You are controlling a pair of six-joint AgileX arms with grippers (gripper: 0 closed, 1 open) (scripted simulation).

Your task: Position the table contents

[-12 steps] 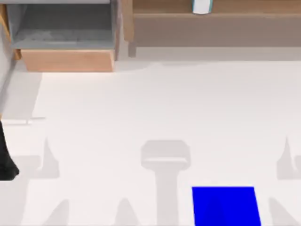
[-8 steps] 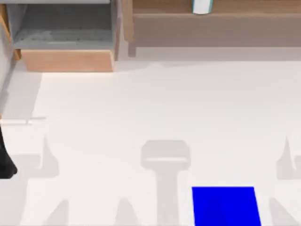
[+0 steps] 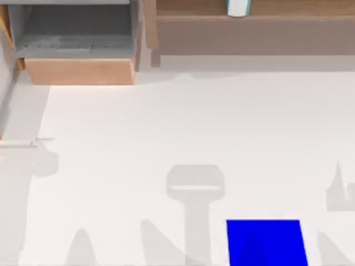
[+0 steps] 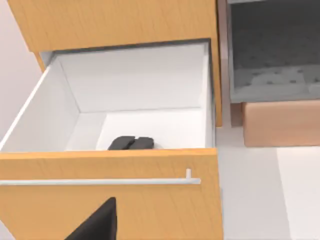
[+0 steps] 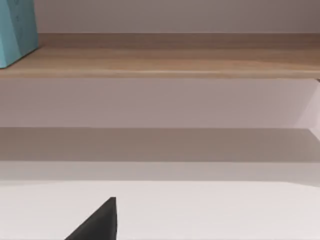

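The dark grey mouse (image 4: 131, 143) lies inside an open drawer (image 4: 145, 85) with a white interior, close behind its wooden front. A dark part of my left gripper (image 4: 97, 222) sits low in the left wrist view, in front of the drawer front and apart from the mouse. The small white item with light-blue edges (image 3: 238, 7) stands on the wooden shelf (image 3: 255, 25) at the back of the table (image 3: 177, 122). A dark part of my right gripper (image 5: 97, 222) hangs over the table, facing that shelf, where a light-blue block (image 5: 15, 30) stands.
A blue mat (image 3: 266, 243) lies at the front right of the table. A grey compartment with a wooden base (image 3: 77, 50) stands at the back left. The drawer's white handle bar (image 4: 100, 181) runs across its front, and its end (image 3: 28, 142) reaches in from the table's left edge.
The black shape of my left arm at the top view's left edge has moved out of that view, and the shadows at the front left have shifted.
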